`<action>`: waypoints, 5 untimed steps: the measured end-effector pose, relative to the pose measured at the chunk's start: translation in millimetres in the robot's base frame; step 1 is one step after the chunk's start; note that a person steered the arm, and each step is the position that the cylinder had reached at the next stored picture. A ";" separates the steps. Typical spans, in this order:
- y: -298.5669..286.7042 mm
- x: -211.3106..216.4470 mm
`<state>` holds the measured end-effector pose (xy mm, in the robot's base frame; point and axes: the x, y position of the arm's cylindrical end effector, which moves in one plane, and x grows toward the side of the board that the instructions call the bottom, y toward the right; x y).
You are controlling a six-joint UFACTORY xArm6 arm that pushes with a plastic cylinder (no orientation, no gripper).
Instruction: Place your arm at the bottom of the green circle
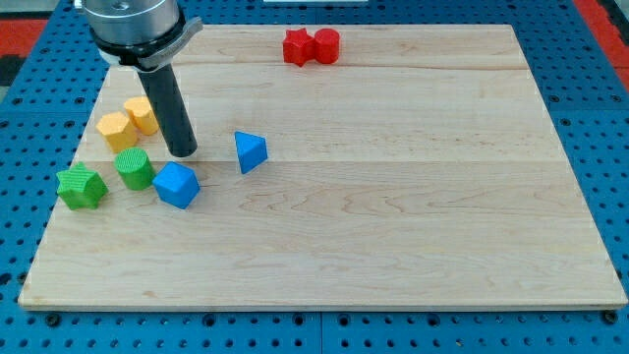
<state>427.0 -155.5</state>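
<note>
You are looking at a pale wooden worktop (393, 197) that fills most of the frame, set on a blue pegboard. Most of its surface is bare; the blocks sit in the left part and at the top edge.

The arm comes in from the upper left of the frame, and its dark rod runs down to my tip (183, 154), which rests on the worktop left of centre. There are no jaws on this rig, so nothing is held; the rod can only push.

The green circle (134, 168) stands in the left part of the frame, below and to the left of my tip and near it, not touching as far as you can see. Just left of it lies the green star (81, 187). The blue cube (177, 185) sits just right of the green circle and directly below my tip. Further right is the blue triangle (250, 151). Two yellow blocks (128, 122) huddle together above the green circle, to the left of the rod. Two red blocks (311, 46) touch each other at the top centre of the frame.

By my judgement the task is not yet done: my tip stands above and right of the green circle, and the spot below it is unoccupied. What is left is to bring the tip round to that lower side, and the blue cube lies close to the direct path.
</note>
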 end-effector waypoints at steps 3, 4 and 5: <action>71.0 -29.9; 150.4 -62.8; 229.2 -25.2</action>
<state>401.8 73.6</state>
